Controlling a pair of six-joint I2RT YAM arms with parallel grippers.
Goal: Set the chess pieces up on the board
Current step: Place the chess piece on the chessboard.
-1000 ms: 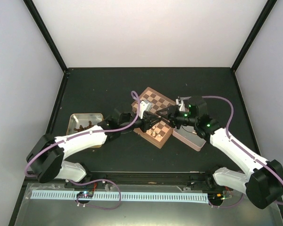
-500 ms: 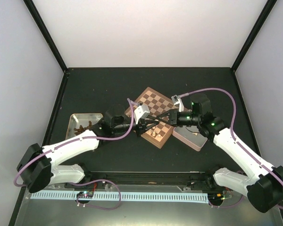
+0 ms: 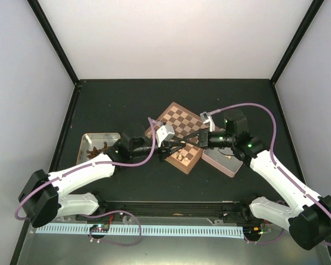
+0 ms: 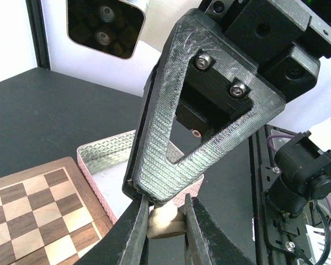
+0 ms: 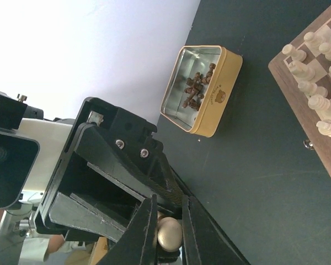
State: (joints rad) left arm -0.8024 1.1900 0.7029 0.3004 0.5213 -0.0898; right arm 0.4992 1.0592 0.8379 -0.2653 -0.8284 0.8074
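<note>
A pale chess piece [image 4: 165, 223] hangs between both grippers above the middle of the board [image 3: 179, 122]. My left gripper [image 4: 165, 221] is shut on its base. My right gripper [image 5: 169, 221] is shut on its round head [image 5: 170, 234]. In the top view the left gripper [image 3: 166, 149] and right gripper [image 3: 180, 142] meet tip to tip. Several pale chess pieces [image 3: 181, 157] stand along the board's near edge, also seen as a row of pieces [image 5: 314, 72] in the right wrist view.
A yellow tin [image 3: 99, 144] left of the board holds dark brown pieces [image 5: 197, 88]. A pale pink tray [image 3: 223, 160] lies right of the board, under the right arm; its patterned wall [image 4: 107, 157] shows beside the board [image 4: 38, 204].
The right gripper's jaws have closed onto the pale piece's head. The left gripper, still holding the piece, has stayed over the board.
</note>
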